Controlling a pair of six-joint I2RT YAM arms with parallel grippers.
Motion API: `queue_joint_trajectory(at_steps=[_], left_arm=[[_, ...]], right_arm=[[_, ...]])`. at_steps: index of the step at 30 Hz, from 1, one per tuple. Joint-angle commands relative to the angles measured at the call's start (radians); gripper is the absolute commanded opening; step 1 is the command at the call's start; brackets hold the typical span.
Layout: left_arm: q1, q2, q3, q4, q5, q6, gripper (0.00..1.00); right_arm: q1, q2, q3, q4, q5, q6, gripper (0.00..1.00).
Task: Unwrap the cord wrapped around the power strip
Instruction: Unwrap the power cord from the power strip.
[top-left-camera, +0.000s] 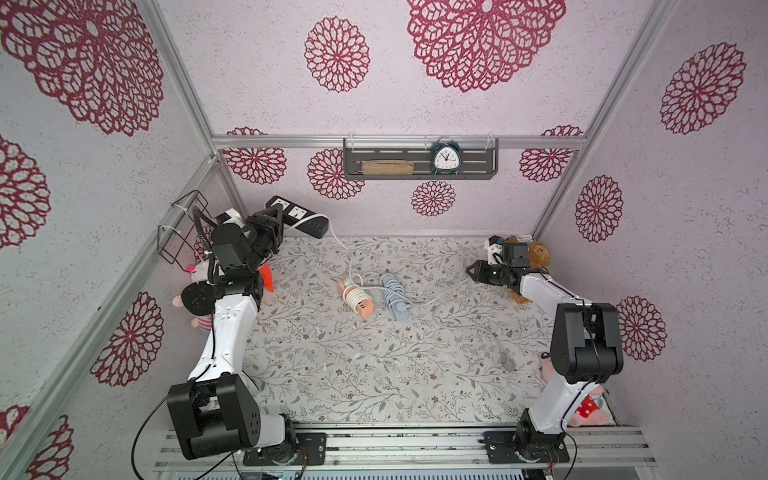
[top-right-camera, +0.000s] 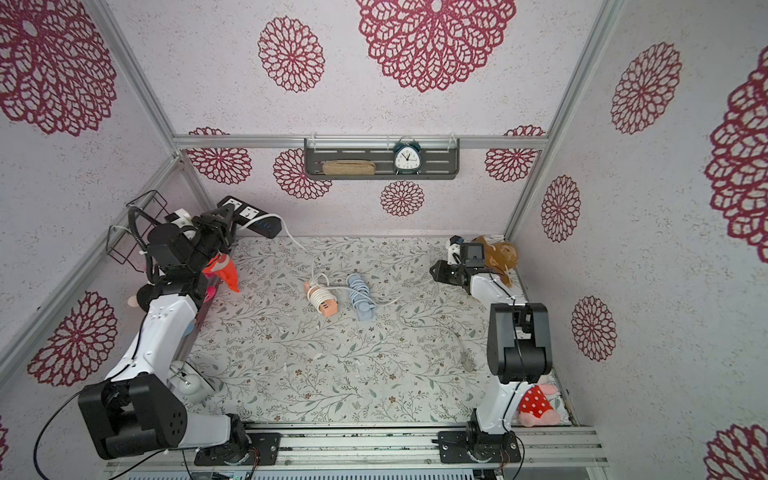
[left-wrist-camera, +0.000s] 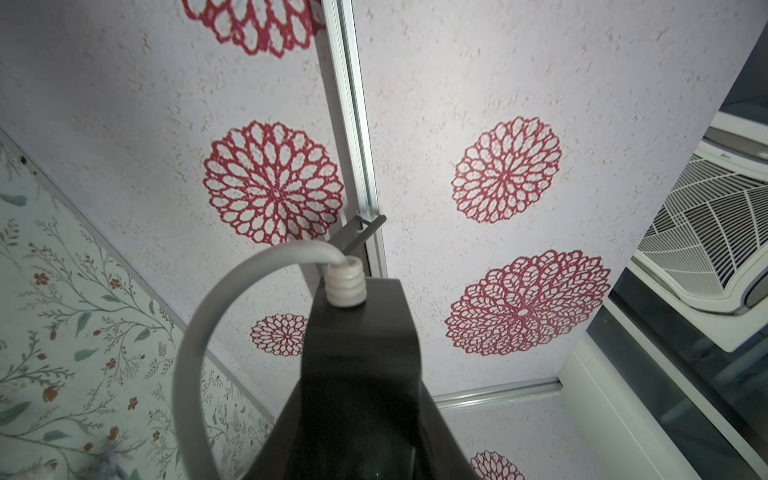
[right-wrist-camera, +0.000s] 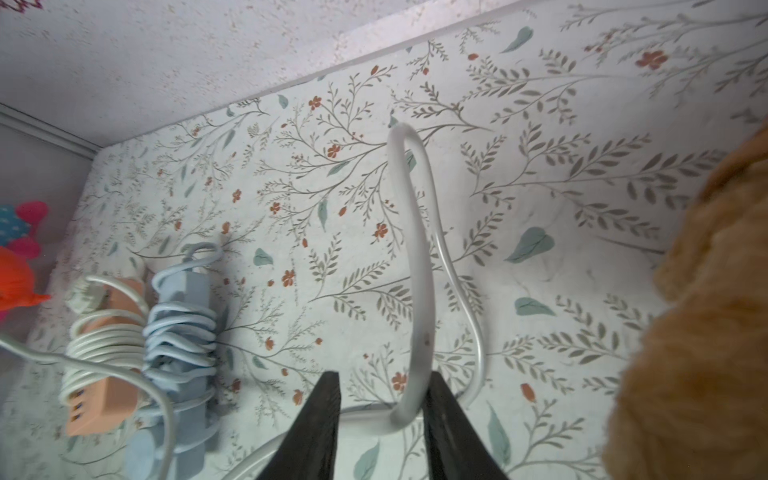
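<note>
Your left fingers (top-left-camera: 271, 217) pinch the black power strip (top-left-camera: 300, 216), up at 10 o'clock. Its white cord (right-wrist-camera: 417, 257) lies loose across the counter (top-left-camera: 332, 374) to 3 o'clock, where your right fingers (right-wrist-camera: 320, 424) are spread around it. That one isn't done yet. The orange strip (top-left-camera: 358, 298) and blue strip (top-left-camera: 397, 300) in the middle are wrapped.

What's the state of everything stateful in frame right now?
black power strip: held up off the table, no cord round it
white cord: loose, trailing over the table
orange power strip: lying flat, cord wrapped round it
blue power strip: lying flat, cord wrapped round it
left pincer: shut on the black power strip
right pincer: open, white cord between its jaws
alarm clock: upright
</note>
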Motion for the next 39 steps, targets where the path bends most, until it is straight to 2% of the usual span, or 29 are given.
queue_joint_trajectory(at_steps=[1,5,10,14,22,26,29,36,37,39], left_arm=[[-0.055,0.013,0.014,0.04,0.015,0.013,0.0],[-0.12,0.055,0.023,0.074,0.01,0.0,0.0],[-0.191,0.124,0.053,0.108,0.016,-0.019,0.0],[-0.219,0.154,0.067,0.123,0.018,-0.026,0.0],[-0.251,0.19,0.052,0.163,0.028,-0.052,0.0],[-0.257,0.197,0.045,0.163,0.029,-0.052,0.0],[-0.258,0.201,0.04,0.164,0.026,-0.052,0.0],[-0.257,0.221,0.035,0.151,-0.006,-0.038,0.0],[-0.258,0.228,0.035,0.152,-0.008,-0.037,0.0],[-0.257,0.236,0.032,0.152,-0.015,-0.029,0.0]], right_arm=[[0.015,-0.131,0.023,-0.046,-0.132,-0.081,0.55],[0.12,-0.176,0.055,-0.002,-0.239,-0.087,0.66],[0.283,-0.139,0.12,0.156,-0.333,-0.043,0.67],[0.37,-0.061,0.203,0.171,-0.315,-0.046,0.67],[0.435,0.111,0.358,0.133,-0.232,-0.083,0.68],[0.445,0.178,0.432,0.133,-0.263,-0.082,0.68],[0.454,0.212,0.472,0.119,-0.305,-0.076,0.58],[0.451,0.168,0.455,0.071,-0.278,-0.125,0.07],[0.449,0.157,0.46,0.054,-0.268,-0.139,0.02],[0.445,0.134,0.469,0.025,-0.252,-0.162,0.0]])
